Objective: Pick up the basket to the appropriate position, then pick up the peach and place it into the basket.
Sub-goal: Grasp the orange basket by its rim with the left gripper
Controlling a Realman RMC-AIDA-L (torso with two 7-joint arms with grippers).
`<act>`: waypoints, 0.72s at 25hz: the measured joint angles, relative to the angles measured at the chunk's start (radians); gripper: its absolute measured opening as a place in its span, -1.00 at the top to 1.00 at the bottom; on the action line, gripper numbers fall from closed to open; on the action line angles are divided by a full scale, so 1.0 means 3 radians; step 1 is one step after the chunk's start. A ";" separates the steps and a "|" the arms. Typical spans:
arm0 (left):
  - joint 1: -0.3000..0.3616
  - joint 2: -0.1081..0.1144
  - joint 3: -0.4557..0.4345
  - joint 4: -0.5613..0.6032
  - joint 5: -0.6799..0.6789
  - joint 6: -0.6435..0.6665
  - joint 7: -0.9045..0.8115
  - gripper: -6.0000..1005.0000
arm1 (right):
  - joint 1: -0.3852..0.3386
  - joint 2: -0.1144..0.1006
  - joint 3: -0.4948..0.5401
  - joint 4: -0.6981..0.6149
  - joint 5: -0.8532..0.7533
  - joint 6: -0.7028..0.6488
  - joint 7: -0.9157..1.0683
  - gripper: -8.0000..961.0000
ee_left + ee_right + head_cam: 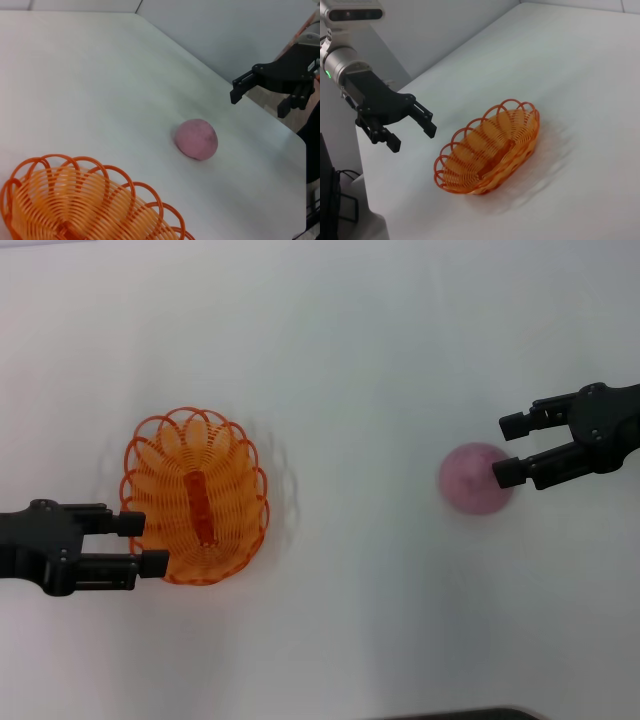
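Observation:
The orange wire basket [195, 495] stands empty on the white table, left of centre; it also shows in the left wrist view [75, 210] and the right wrist view [490, 147]. My left gripper [143, 543] is open at the basket's left rim, and the right wrist view shows that gripper [413, 138] raised and apart from it. The pink peach [475, 478] lies on the table to the right, also in the left wrist view [196, 139]. My right gripper [507, 450] is open just right of the peach, and in the left wrist view this gripper [260, 100] hangs above and beyond it.
The white table [350, 360] is bare between the basket and the peach. Its right edge [300, 145] runs well beyond the peach. A dark object [460, 713] sits at the near edge of the head view.

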 joint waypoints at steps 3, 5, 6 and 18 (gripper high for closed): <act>0.0000 -0.0002 0.0000 0.0000 -0.0002 -0.0001 0.0000 -0.47 | 0.0000 0.0000 0.0000 0.0000 0.0000 0.0003 0.0000 -0.90; -0.0001 -0.0003 0.0000 0.0000 -0.0003 -0.0001 0.0000 -0.47 | 0.0000 0.0000 0.0000 0.0000 0.0000 0.0005 0.0000 -0.90; -0.0003 -0.0003 0.0000 0.0000 -0.0003 -0.0001 0.0000 -0.47 | 0.0000 0.0000 -0.0001 0.0000 0.0000 0.0005 0.0000 -0.90; -0.0030 -0.0003 -0.0002 0.0031 -0.0035 -0.0021 -0.0077 -0.46 | 0.0007 0.0000 -0.0026 0.0000 0.0000 0.0025 0.0000 -0.90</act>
